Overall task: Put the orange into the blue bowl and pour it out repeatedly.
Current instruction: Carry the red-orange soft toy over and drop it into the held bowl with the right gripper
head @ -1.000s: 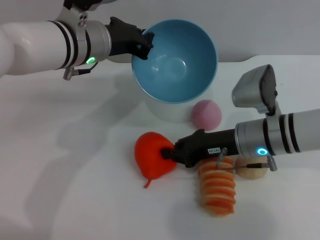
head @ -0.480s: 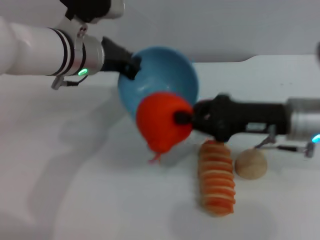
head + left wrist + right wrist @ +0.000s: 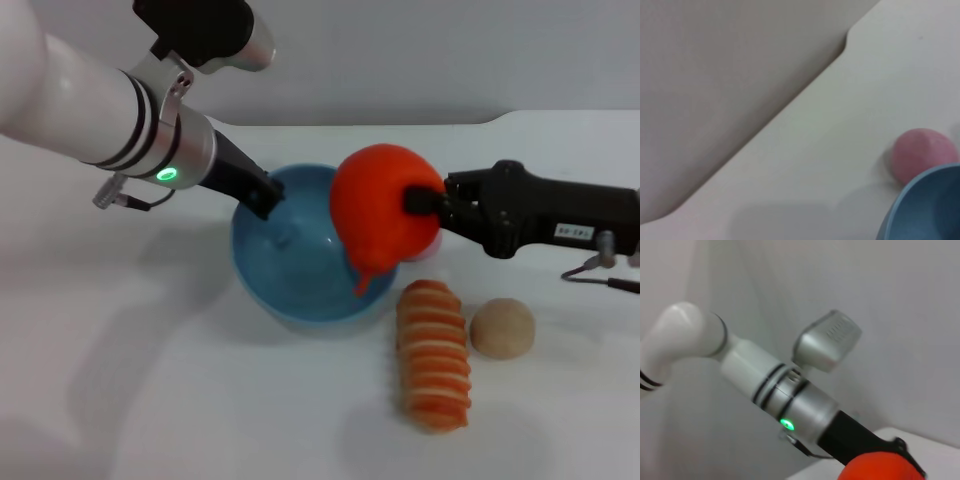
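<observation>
The light blue bowl is held above the white table in the head view. My left gripper is shut on its left rim. My right gripper is shut on the red-orange orange and holds it in the air over the bowl's right rim, stem pointing down. The orange's top shows in the right wrist view. The bowl's rim also shows in the left wrist view.
An orange-and-cream striped loaf and a tan ball lie right of the bowl at the front. A pink ball lies right of the bowl, mostly hidden by the orange in the head view. The table's back edge runs behind.
My right gripper lifted the orange off the table and carried it up and right over the bowl. My left gripper brought the bowl down from a raised tilt, still above the table.
</observation>
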Robot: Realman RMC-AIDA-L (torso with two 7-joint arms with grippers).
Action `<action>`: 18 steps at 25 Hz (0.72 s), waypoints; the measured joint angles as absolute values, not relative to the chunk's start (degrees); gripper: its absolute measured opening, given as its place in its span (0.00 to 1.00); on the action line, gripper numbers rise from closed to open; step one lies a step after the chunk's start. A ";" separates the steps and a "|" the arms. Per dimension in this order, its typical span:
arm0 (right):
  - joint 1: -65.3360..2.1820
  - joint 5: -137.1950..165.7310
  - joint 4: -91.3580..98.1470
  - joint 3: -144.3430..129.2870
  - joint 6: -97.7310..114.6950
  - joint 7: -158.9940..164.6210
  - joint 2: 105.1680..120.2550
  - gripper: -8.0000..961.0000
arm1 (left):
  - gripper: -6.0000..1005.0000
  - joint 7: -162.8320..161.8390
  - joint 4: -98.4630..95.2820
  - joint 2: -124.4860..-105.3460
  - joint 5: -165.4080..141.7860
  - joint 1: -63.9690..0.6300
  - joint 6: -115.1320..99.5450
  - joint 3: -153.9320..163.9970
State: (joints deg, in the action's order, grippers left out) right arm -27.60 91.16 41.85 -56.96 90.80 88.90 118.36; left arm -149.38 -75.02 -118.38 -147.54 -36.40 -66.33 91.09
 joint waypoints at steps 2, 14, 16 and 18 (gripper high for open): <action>-28.16 91.87 39.91 -57.25 88.80 88.81 118.37 0.11 | 0.05 -149.61 -75.33 -118.47 -146.97 -36.60 -67.20 92.09; -31.03 92.69 34.28 -57.45 86.27 89.04 118.36 0.23 | 0.07 -150.85 -74.96 -118.57 -146.60 -36.57 -66.57 95.10; -30.68 92.68 34.27 -57.08 86.38 89.09 118.37 0.27 | 0.08 -150.86 -74.94 -118.57 -146.59 -36.39 -66.25 95.33; -29.95 92.05 34.37 -56.46 86.66 89.10 118.39 0.31 | 0.08 -150.86 -74.93 -118.56 -146.38 -36.36 -66.32 95.36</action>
State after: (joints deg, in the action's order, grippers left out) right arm -29.95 92.05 34.37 -56.46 86.66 89.10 118.39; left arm -150.86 -74.93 -118.56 -146.38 -36.36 -66.32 95.36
